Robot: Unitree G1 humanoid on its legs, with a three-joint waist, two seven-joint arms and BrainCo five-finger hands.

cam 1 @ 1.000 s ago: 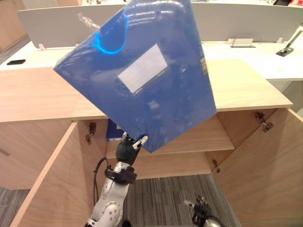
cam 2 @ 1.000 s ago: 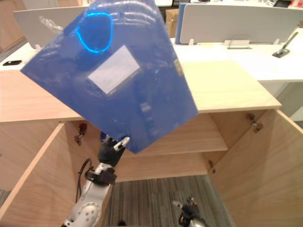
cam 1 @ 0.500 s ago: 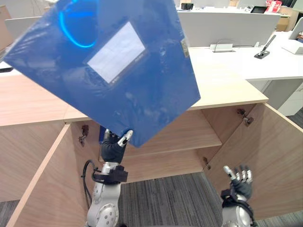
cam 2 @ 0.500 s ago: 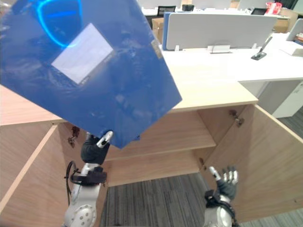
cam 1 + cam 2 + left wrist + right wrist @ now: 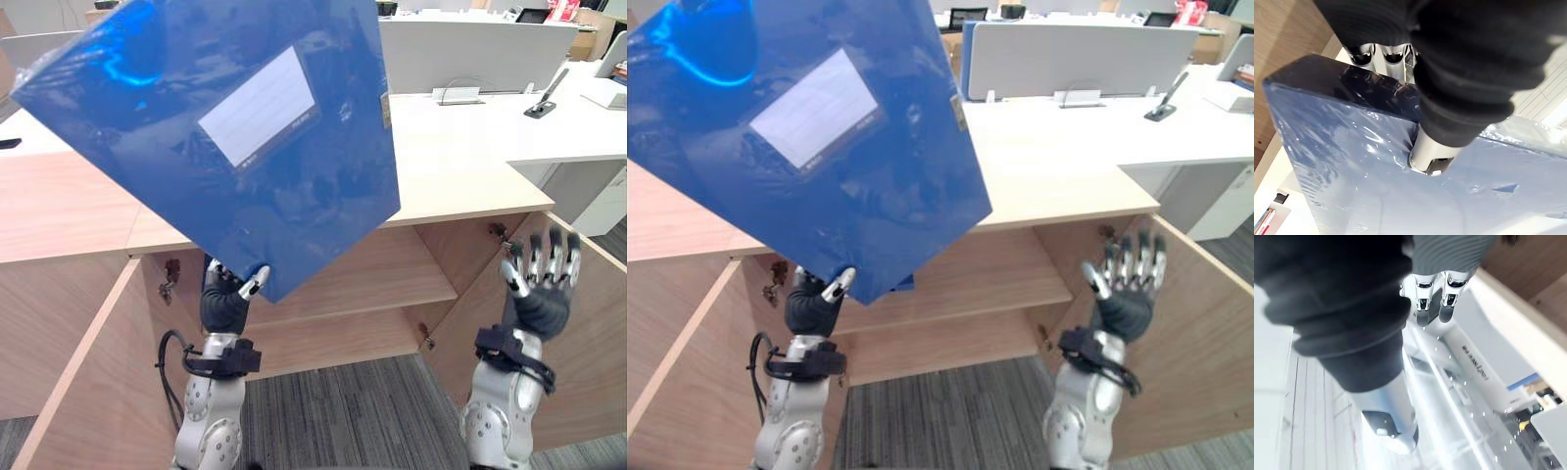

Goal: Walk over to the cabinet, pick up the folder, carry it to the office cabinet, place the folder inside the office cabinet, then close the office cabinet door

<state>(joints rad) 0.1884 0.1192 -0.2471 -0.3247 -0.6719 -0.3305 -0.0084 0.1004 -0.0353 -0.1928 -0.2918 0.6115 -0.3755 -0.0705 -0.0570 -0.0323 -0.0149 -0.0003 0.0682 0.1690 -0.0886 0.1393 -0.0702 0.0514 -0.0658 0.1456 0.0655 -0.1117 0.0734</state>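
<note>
The blue folder (image 5: 225, 127) stands tilted high above my left hand (image 5: 227, 299), which pinches only its lowest corner, thumb (image 5: 1432, 149) on the face, fingers (image 5: 1371, 53) behind the edge. With so small a hold I judge it could swing or slip, so I want to lower it slowly and level it before feeding it in. The shelf (image 5: 392, 284) of the open office cabinet (image 5: 470, 186) lies just beyond that hand, to its right. My right hand (image 5: 539, 279) is raised empty, fingers straight and spread, near the right door (image 5: 588, 352); I would bring it under the folder's free edge to steady it
</note>
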